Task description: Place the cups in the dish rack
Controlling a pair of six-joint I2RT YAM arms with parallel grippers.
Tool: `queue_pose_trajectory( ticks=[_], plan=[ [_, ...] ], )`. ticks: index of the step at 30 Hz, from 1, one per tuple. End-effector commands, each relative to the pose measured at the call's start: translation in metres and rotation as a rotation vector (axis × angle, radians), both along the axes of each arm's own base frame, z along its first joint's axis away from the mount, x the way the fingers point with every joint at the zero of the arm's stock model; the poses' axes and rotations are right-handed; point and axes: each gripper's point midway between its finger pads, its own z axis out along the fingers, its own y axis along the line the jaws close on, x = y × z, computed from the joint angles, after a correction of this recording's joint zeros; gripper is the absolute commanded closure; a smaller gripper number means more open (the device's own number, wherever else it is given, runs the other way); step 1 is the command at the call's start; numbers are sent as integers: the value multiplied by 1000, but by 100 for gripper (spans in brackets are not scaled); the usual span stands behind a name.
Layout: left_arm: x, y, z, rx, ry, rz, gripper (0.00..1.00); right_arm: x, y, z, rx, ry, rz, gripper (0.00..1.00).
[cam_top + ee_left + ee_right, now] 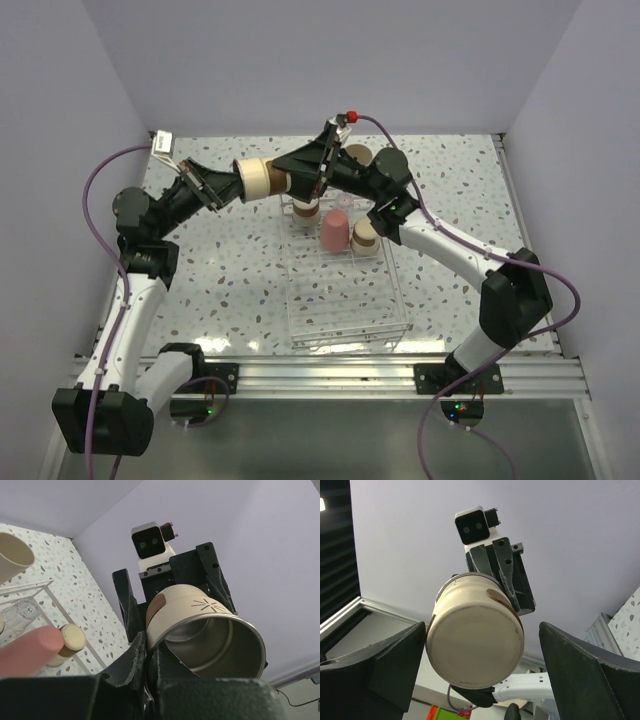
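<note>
Above the far end of the clear wire dish rack (345, 335), a cream-and-brown tumbler (200, 615) is pinched at its rim by the left gripper (150, 655); the right gripper (482, 630) is spread wide, empty.

Overhead camera looks down; both wrist cameras closely face one cup (475, 645).

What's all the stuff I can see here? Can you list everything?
Held cup: one, cream and brown, sideways in the air.
Coral cup: one, coral-pink, upside down in the rack.
Brown-and-cream cups: two, in the rack beside the coral cup.
Tiny cup: one, clear, in the rack.
Beige cup: one, on the table beyond the rack.
Dish rack: one, clear with wire, mid-table.
Table: one, white with speckles.
Left end effector: one, black, shut on the held cup.
Right end effector: one, black, open, facing the held cup's base.
</note>
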Motion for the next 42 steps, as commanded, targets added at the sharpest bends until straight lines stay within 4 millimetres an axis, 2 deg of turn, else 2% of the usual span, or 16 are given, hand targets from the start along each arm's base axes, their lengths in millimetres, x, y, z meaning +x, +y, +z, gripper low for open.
queue_pose_trajectory(
  ticks=[1, 11, 14, 18, 22, 23, 25, 26, 27, 28, 29, 35, 37, 38, 40, 42],
  plan=[
    [-7, -1, 8, 20, -52, -2, 100, -5, -6, 20, 67, -49, 5, 2],
    [11, 3, -16, 74, 24, 54, 100, -16, -4, 11, 16, -80, 52, 14],
    [13, 4, -19, 80, 34, 65, 100, -24, -8, 3, -17, -90, 62, 23],
    [18, 6, -24, 89, 49, 78, 99, -29, -10, -7, -43, -89, 67, 46],
    [22, 5, -31, 103, 72, 75, 72, -34, -13, -16, -86, -95, 71, 69],
    [23, 6, -32, 106, 78, 77, 56, -35, -13, -20, -105, -86, 76, 72],
    [23, 7, -39, 132, 101, 89, 40, -36, -16, -21, -124, -107, 69, 77],
    [23, 9, -35, 147, 104, 101, 21, -35, -19, -26, -146, -90, 64, 82],
    [25, 12, -39, 195, 99, 123, 14, -34, -26, -22, -147, -110, 39, 84],
    [26, 19, -61, 239, 220, 166, 5, -34, -31, -22, -153, -112, 28, 85],
    [27, 24, -55, 271, 215, 196, 0, -33, -36, -24, -167, -100, 14, 86],
    [16, 71, -103, 531, 416, 415, 0, -22, -81, -33, -297, -99, -78, 88],
    [8, 83, -117, 577, 484, 470, 0, -20, -90, -61, -456, -107, -96, 88],
    [6, 87, -121, 590, 497, 483, 0, -17, -93, -56, -495, -144, -115, 88],
    [1, 93, -127, 619, 528, 510, 0, -17, -101, -75, -603, -159, -119, 89],
    [-3, 97, -128, 635, 536, 524, 0, -10, -106, -77, -679, -230, -147, 90]
  ],
)
